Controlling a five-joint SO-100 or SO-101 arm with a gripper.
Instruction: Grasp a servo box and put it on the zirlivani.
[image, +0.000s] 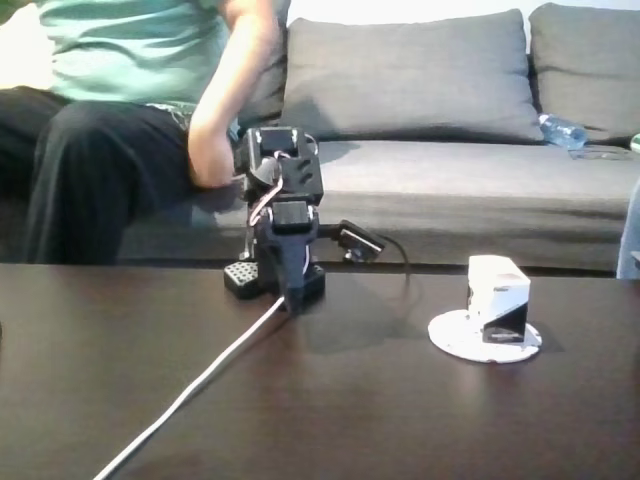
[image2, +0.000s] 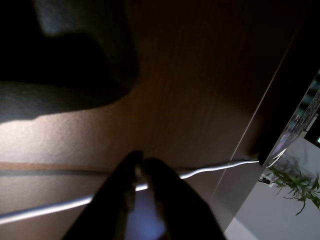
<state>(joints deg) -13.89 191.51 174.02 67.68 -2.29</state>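
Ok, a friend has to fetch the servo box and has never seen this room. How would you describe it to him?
In the fixed view, find the dark brown wooden table in front of the grey sofa. At its right side lies a flat round white disc, and the small white-and-black cardboard box stands on it. It is the table's only boxy thing, well apart from the black robot arm.
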